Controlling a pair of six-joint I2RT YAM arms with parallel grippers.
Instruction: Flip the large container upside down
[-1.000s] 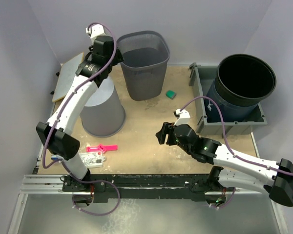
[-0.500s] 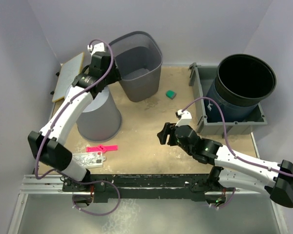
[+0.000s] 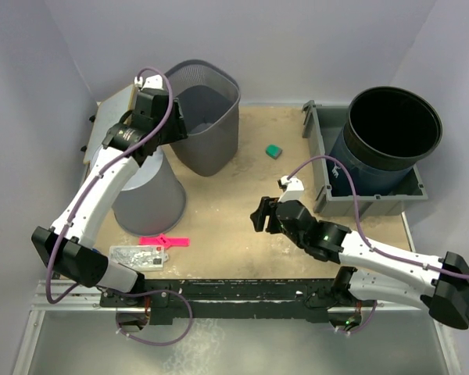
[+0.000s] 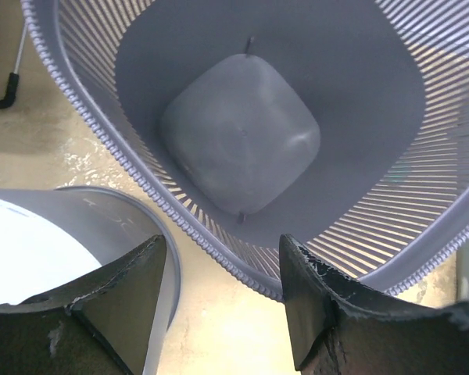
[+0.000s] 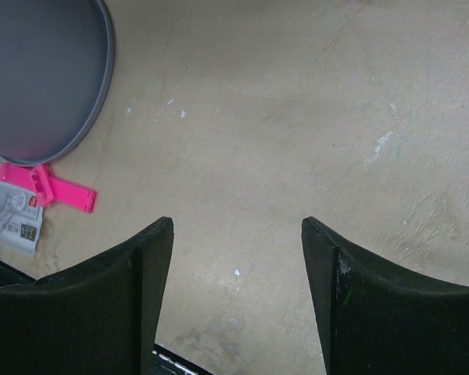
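The large container, a grey slatted basket (image 3: 211, 125), stands at the back left and leans with its mouth toward the left arm. My left gripper (image 3: 174, 123) is at its near rim. In the left wrist view the basket (image 4: 242, 148) shows its inside, and its rim runs between the fingers of the left gripper (image 4: 223, 273). The jaws stand wide: the right finger (image 4: 313, 305) is inside the basket against the rim, and the left finger is outside, apart from it. My right gripper (image 3: 258, 215) hovers open over bare table, nothing between its fingers (image 5: 236, 234).
An upturned plain grey bin (image 3: 144, 191) stands just left of the basket, close to the left finger (image 4: 47, 234). A dark bucket (image 3: 391, 129) sits in a grey tray (image 3: 328, 195) at right. A green block (image 3: 274, 149), a pink clip (image 3: 164, 241) and a card (image 3: 137, 255) lie on the table.
The left gripper has moved toward the front and down, and the basket has slid left and tipped. The upturned bin has shifted a little left. The right arm has barely moved.
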